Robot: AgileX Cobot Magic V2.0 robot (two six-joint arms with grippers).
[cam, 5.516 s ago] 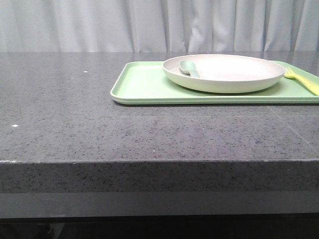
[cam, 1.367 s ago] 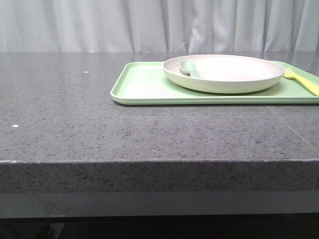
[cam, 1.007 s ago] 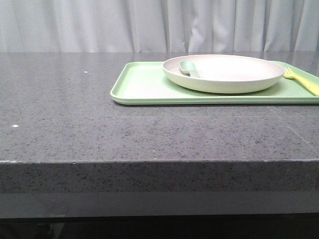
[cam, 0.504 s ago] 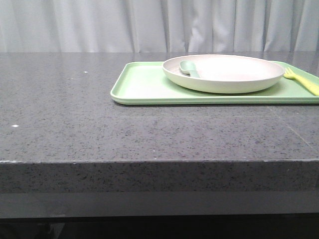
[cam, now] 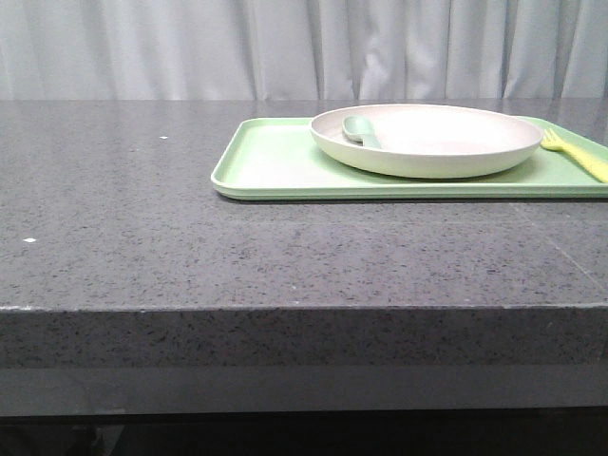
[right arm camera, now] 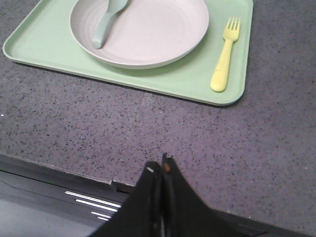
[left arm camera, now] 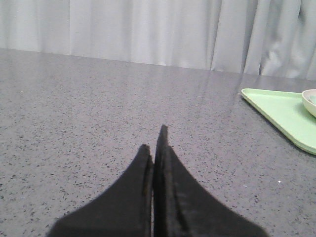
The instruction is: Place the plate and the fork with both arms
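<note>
The off-white plate [cam: 427, 140] sits on the light-green tray [cam: 275, 166] at the table's back right, with a green-grey spoon [cam: 359, 129] lying in it. The pale-yellow fork [cam: 575, 152] lies on the tray just right of the plate. In the right wrist view the plate [right arm camera: 148, 34], spoon [right arm camera: 106, 22] and fork [right arm camera: 224, 54] all show on the tray [right arm camera: 44, 44]. My right gripper [right arm camera: 159, 168] is shut and empty, over the table's front edge, short of the tray. My left gripper [left arm camera: 154, 140] is shut and empty, low over bare table left of the tray [left arm camera: 281, 111]. Neither gripper shows in the front view.
The table is dark speckled grey stone [cam: 142, 209] with a front edge [cam: 285, 309] close to the camera. A pale curtain [cam: 190, 47] hangs behind it. In the right wrist view a dark ledge with white stripes [right arm camera: 94, 205] lies below the table edge.
</note>
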